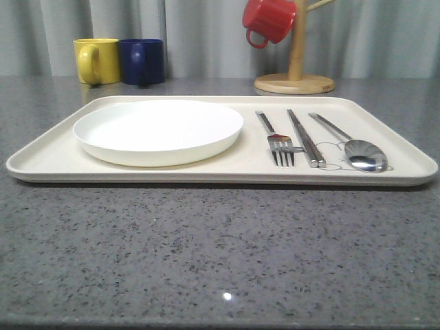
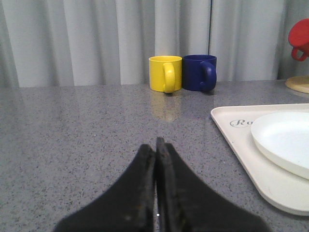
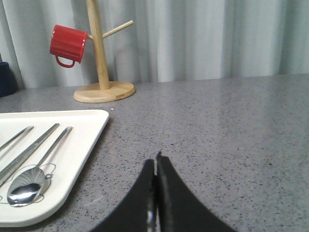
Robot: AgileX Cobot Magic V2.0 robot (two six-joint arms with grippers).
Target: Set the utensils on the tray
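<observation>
Table [image 1: 220,254]: grey speckled stone, by which all items are carried.

Tray [image 1: 41,157]: cream, rectangular, laid flat across the middle of the table; script lettering is seen near one corner in the left wrist view.

Plate [image 1: 158,130]: round, white, set on the tray's left half.

Mug tree [image 1: 295,69]: wooden, placed behind the tray at the right, with a red mug [image 1: 269,20] hung on it.

Yellow mug [image 1: 96,60] and blue mug [image 1: 142,60]: stood touching behind the tray at the left.

Utensils, laid side by side on the tray's right half: fork [image 1: 276,141], chopsticks [image 1: 306,137], spoon [image 1: 352,146].

Left claw [image 2: 156,145]: held low over bare table left of the tray, fingers pressed together, nothing gripped.

Right claw [image 3: 155,164]: held low over bare table right of the tray, fingers pressed together, nothing gripped.
</observation>
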